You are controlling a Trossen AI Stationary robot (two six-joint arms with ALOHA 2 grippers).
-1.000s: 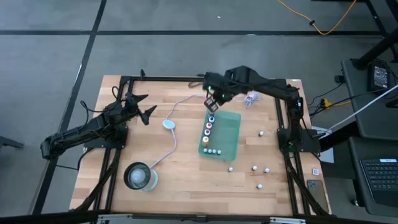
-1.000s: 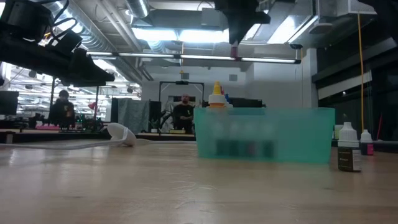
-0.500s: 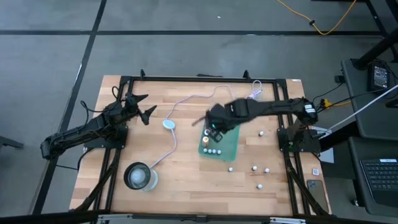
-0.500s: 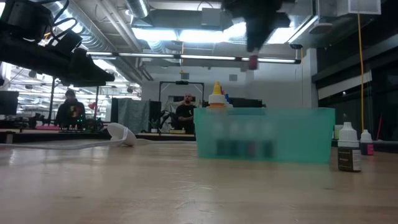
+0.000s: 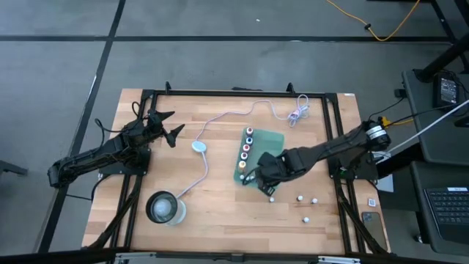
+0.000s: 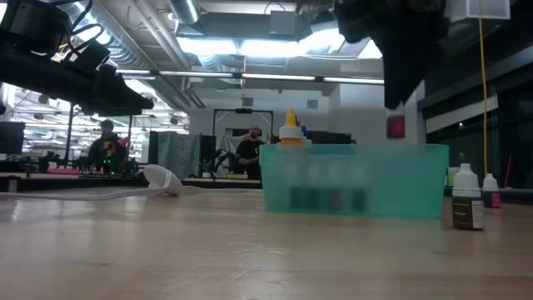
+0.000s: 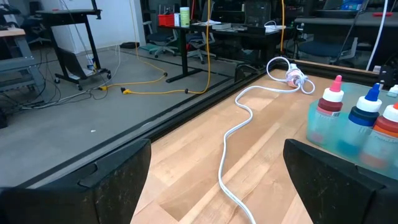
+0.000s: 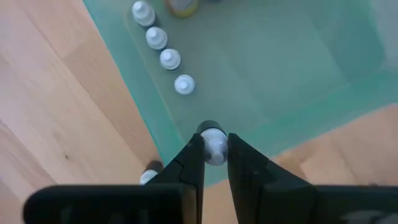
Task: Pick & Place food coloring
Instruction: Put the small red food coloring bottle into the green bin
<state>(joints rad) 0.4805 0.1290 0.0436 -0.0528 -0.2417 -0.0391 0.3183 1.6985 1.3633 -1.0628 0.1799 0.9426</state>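
The right gripper is clamped on a tiny white-capped food coloring bottle, its two dark fingers pinching the bottle from either side. It hangs over the near corner of the translucent green plastic tray, with the tray's floor directly below and ahead of it. Just ahead of the fingertips, a row of four white-capped bottles stands along the tray's edge. Another small white-capped bottle stands on the light wooden table just beside the gripper, outside the tray. In the low view, the held bottle's red body hangs above the tray wall. The left gripper waits well apart, fingers spread wide and holding nothing.
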